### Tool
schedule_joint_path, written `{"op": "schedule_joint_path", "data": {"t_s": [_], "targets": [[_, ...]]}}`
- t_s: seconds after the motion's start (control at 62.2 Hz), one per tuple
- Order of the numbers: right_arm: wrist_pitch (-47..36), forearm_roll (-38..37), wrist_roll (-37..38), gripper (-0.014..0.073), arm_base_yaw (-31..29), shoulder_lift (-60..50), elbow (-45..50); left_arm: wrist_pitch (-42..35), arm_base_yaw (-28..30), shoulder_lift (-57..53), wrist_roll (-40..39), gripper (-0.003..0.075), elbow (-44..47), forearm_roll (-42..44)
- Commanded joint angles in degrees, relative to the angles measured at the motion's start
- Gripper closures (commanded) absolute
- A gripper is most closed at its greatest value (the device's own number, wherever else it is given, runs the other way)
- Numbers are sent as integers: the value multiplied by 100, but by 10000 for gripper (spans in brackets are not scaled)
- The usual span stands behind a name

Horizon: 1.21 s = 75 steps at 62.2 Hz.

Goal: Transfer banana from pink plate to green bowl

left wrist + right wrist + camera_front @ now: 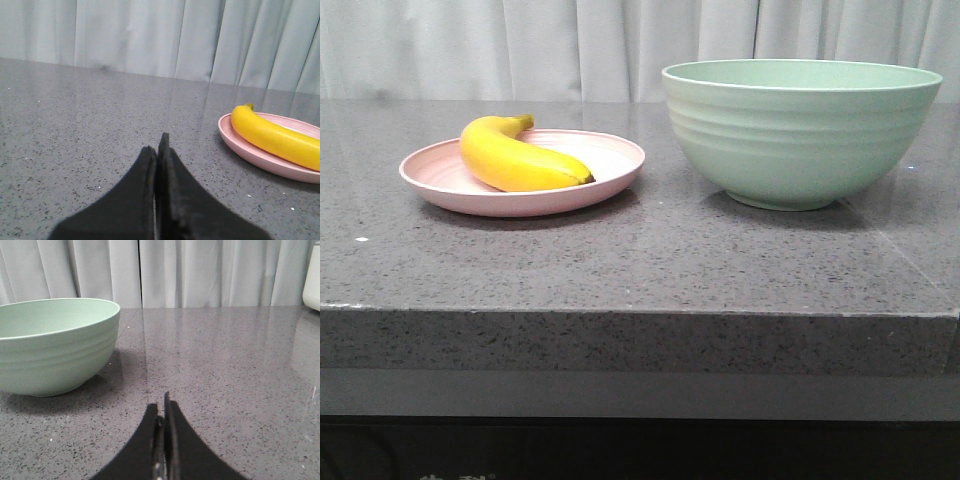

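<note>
The yellow banana [516,158] lies on the pale-pink plate [611,181] at the left of the grey stone table. The mint-green bowl [800,132] stands upright and apart at the right, and I see nothing in it. Neither arm shows in the front view. In the left wrist view my left gripper [157,148] is shut and empty, low over the table, with the plate [250,150] and banana [272,136] off to one side. In the right wrist view my right gripper [162,407] is shut and empty, with the bowl [52,347] off to the other side.
The grey speckled tabletop [650,260] ends in a front edge [640,312]. White curtains [570,45] hang behind it. A pale object [312,280] stands at the edge of the right wrist view.
</note>
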Motion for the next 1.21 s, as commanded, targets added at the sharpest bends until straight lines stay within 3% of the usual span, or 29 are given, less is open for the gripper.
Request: {"op": "schedule_joint_path", "data": {"t_s": [0.0, 0.788, 0.965, 1.191], "targets": [[-481, -60, -6, 662, -33, -132, -26, -454, -22, -150, -5, 738, 15, 4], [-578, 0, -2, 662, -33, -132, -77, -675, -22, -150, -5, 738, -24, -6], [-275, 88, -2, 662, -33, -132, -687, -570, -22, -114, -5, 738, -611, -6], [841, -115, -54, 662, -33, 153, -2159, 528, -22, 48, -5, 738, -2121, -6]]}}
